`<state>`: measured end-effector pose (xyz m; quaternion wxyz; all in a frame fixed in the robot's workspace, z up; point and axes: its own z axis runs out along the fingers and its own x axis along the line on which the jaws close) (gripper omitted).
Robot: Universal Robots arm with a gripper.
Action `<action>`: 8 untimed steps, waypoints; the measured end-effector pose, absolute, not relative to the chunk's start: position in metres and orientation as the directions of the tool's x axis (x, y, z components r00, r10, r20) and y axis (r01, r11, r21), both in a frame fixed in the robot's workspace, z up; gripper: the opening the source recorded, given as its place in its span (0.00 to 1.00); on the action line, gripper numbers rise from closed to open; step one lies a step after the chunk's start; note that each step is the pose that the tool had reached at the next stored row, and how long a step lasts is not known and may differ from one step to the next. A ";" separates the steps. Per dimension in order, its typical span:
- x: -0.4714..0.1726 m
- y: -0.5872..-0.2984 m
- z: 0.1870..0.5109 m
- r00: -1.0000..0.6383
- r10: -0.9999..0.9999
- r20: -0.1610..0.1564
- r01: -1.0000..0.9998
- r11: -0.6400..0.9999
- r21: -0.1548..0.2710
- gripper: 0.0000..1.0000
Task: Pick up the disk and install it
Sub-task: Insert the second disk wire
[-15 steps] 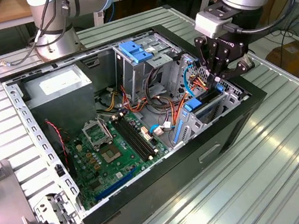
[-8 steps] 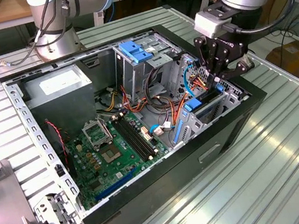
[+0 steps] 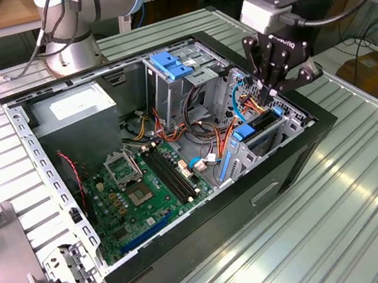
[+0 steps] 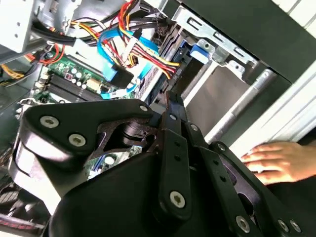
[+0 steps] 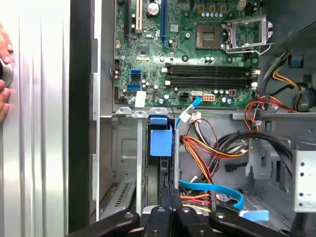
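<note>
The disk (image 3: pixel 254 130) stands on edge in the drive bay slot at the open computer case's corner on the exterior view's right, its blue side rail (image 5: pixel 160 140) facing up. My gripper (image 3: pixel 274 93) hangs just above that slot. Its black fingers (image 5: pixel 171 193) are shut together with nothing between them, and the tips point down at the disk's upper edge (image 5: pixel 157 175). In the second wrist view the gripper (image 4: pixel 171 98) aims at the bay's blue tab (image 4: pixel 198 50). Whether the tips touch the disk I cannot tell.
Loose red, orange and blue cables (image 3: pixel 241 103) crowd the space beside the bay. The case also holds a green motherboard (image 3: pixel 145 186), a grey power-supply box (image 3: pixel 73 107) and a light-blue bracket (image 3: pixel 172 64). A person's hand (image 4: pixel 276 160) rests on the ribbed table beside the case.
</note>
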<state>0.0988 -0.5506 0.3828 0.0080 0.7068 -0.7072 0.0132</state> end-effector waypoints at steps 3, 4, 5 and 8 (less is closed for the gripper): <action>0.099 -0.541 0.386 -0.001 -0.997 0.072 -1.000 0.000 -0.007 0.11; 0.099 -0.538 0.386 -0.001 -0.997 0.083 -1.000 0.000 -0.007 0.11; 0.099 -0.535 0.386 0.000 -0.996 0.089 -1.000 0.000 -0.007 0.11; 0.099 -0.522 0.386 0.000 -0.995 0.097 -1.000 -0.001 -0.006 0.11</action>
